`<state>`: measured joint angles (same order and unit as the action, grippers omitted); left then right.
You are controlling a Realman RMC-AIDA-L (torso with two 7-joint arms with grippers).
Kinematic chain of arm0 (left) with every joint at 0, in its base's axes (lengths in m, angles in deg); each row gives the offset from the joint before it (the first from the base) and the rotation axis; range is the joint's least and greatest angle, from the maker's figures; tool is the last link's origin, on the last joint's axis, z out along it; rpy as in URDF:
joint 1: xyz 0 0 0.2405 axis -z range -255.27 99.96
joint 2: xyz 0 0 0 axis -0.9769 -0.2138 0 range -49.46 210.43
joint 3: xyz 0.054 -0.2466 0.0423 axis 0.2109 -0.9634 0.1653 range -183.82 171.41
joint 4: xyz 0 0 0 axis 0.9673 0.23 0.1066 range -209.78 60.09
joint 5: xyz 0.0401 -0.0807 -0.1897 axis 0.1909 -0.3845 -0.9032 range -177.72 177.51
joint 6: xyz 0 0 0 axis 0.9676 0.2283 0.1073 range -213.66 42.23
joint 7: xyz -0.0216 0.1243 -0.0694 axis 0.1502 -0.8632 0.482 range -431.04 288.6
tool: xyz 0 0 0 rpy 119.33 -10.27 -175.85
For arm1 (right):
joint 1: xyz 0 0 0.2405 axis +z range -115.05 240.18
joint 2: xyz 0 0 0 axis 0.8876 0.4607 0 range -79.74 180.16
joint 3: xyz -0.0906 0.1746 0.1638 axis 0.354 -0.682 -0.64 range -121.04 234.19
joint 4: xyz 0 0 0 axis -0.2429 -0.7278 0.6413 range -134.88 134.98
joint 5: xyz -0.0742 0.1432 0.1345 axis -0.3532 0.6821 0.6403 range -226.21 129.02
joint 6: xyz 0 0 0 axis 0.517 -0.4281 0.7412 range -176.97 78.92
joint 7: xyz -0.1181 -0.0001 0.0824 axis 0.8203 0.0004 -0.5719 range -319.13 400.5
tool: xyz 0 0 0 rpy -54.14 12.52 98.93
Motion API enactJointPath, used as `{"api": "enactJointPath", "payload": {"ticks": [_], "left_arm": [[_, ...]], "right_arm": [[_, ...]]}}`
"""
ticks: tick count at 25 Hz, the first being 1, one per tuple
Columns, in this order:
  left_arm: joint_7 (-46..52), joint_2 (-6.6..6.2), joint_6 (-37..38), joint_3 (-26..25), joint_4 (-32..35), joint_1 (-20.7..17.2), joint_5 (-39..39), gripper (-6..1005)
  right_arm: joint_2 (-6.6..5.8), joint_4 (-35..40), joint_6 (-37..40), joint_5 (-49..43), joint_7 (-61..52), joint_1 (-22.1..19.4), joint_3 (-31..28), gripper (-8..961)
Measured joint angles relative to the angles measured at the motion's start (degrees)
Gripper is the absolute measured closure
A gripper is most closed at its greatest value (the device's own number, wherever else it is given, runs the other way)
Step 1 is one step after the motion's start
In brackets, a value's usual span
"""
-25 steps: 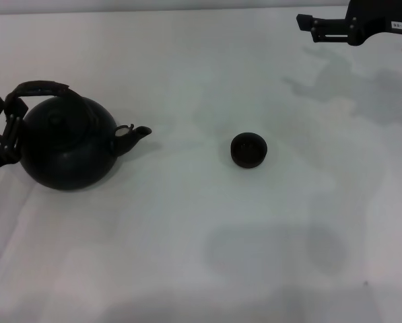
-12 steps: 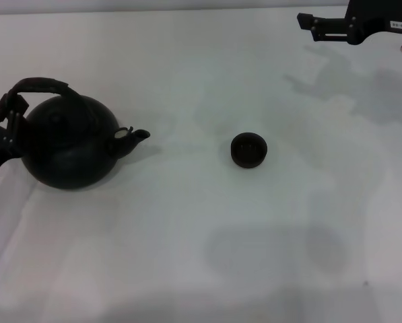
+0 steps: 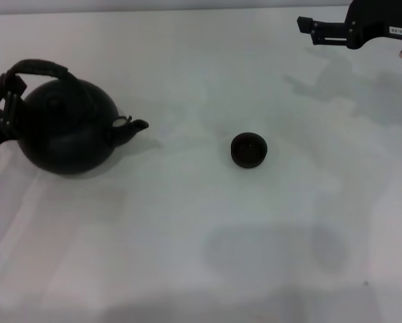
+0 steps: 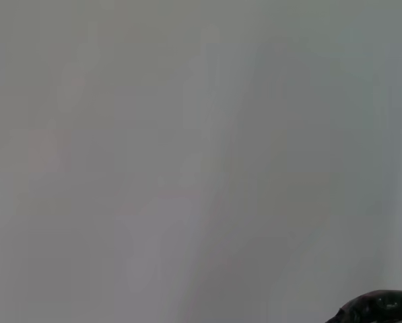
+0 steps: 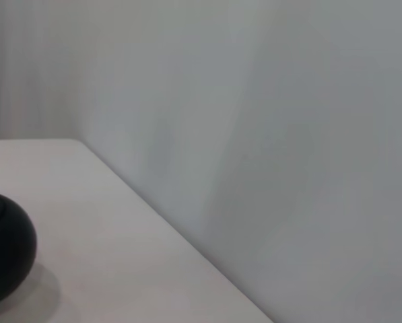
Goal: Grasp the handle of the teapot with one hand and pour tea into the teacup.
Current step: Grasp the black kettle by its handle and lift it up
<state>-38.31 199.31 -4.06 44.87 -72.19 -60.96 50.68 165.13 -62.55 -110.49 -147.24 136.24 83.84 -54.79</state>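
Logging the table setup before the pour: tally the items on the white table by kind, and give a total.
Large round dark blackish-green teapot with arched cord-wrapped handle: 1
Tiny round black handleless teacup: 1
Total: 2

teapot [image 3: 66, 134] upright at table's left, spout toward teacup [image 3: 248, 149]; handle [image 3: 36, 67] arched up; cup well apart, mid-table.
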Motion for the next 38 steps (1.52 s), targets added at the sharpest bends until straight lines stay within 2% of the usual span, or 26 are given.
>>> {"api": "enactJointPath", "payload": {"ticks": [8, 12, 13, 14, 15, 21, 25, 30, 38], "left_arm": [[6.7, 0.21, -3.0, 0.0, 9.9, -0.4, 4.1, 847], [13.4, 0.4, -6.9, 0.5, 18.1, -0.6, 8.7, 847], [13.4, 0.4, -6.9, 0.5, 18.1, -0.6, 8.7, 847], [16.2, 0.5, -9.1, 1.8, 21.6, -0.8, 10.3, 847], [20.4, 0.56, -13.2, 5.5, 26.7, -1.0, 11.4, 847], [31.4, 0.16, -25.4, 16.3, 40.0, -2.0, 14.3, 849], [42.2, 0.15, -31.4, 19.5, 48.9, -2.4, 23.4, 850], [58.0, 0.26, -34.4, 20.8, 57.6, -1.8, 38.5, 851], [68.3, 0.34, -37.5, 25.7, 67.2, -2.4, 51.9, 853]], "right_arm": [[-0.06, 2.6, 0.2, 3.5, 3.6, -0.3, -0.1, 91], [-0.06, 5.1, 0.6, 6.3, 6.5, -0.4, -0.1, 92], [-0.05, 5.6, 0.7, 6.8, 7.1, -0.4, -0.1, 92], [-0.05, 6.2, 0.8, 7.5, 7.8, -0.3, -0.1, 92], [-0.05, 7.0, 0.9, 8.2, 8.5, -0.3, -0.1, 92], [-0.05, 10.3, 1.3, 11.3, 11.7, -0.4, -0.1, 92], [-0.06, 11.7, 1.2, 13.9, 13.8, -0.8, -0.2, 93], [-0.14, 12.5, 1.0, 16.0, 15.5, -1.1, -0.2, 93], [-0.15, 12.7, 1.0, 17.6, 15.9, -1.5, -1.2, 93]]}}
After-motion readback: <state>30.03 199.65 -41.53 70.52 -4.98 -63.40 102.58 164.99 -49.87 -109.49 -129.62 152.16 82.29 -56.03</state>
